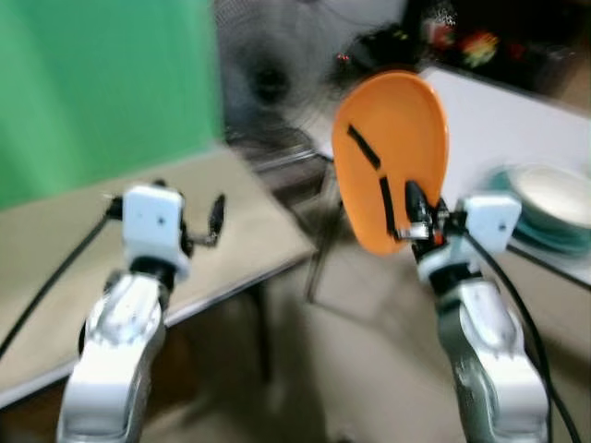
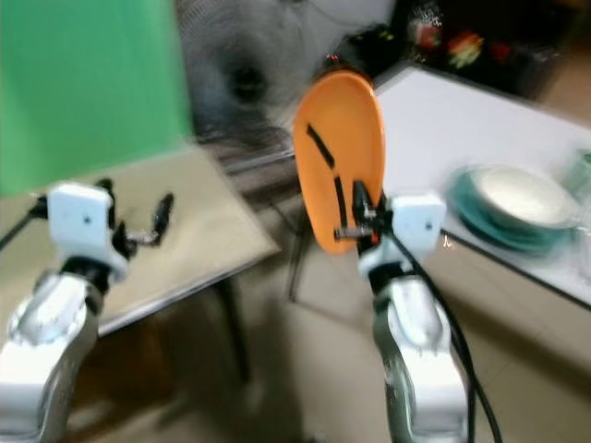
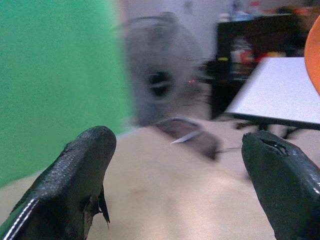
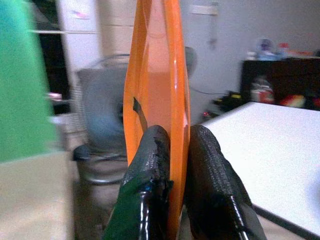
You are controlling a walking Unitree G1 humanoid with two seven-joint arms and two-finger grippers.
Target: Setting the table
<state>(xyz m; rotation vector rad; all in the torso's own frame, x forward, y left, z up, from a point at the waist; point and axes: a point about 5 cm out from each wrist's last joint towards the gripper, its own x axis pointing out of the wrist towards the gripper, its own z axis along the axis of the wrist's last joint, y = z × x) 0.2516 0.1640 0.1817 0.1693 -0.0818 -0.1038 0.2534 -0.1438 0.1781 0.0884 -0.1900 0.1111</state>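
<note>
**Orange plate held upright between two tables**

Item 1. Orange plate (image 1: pixel 392 157): oval, glossy, carried on edge and roughly vertical in the air, over the floor gap between the two tables. Dark strips mark its face. Its lower rim sits between the jaws of the right gripper (image 1: pixel 413 220).

Item 2. Right gripper: raised in front of the robot, jaws clamped on the plate's rim; in the right wrist view the two black fingers (image 4: pixel 150 165) press either side of the thin orange edge.

Item 3. Left gripper (image 1: pixel 211 224): raised over the beige table (image 1: pixel 231 240), holding nothing, jaws well apart; both black fingers (image 3: pixel 80 170) show with the tabletop between them.

Item 4. White table (image 2: pixel 462 129): on the robot's right, bearing a stack of teal plates with a white bowl on top (image 2: pixel 512 198) near its front edge.

Item 5. Background: green screen (image 1: pixel 102 83) to the left, a standing fan (image 1: pixel 268 78) behind the beige table, a dark shelf unit (image 1: pixel 499 41) with blurred coloured objects at the far right. All views are softened by blur.
</note>
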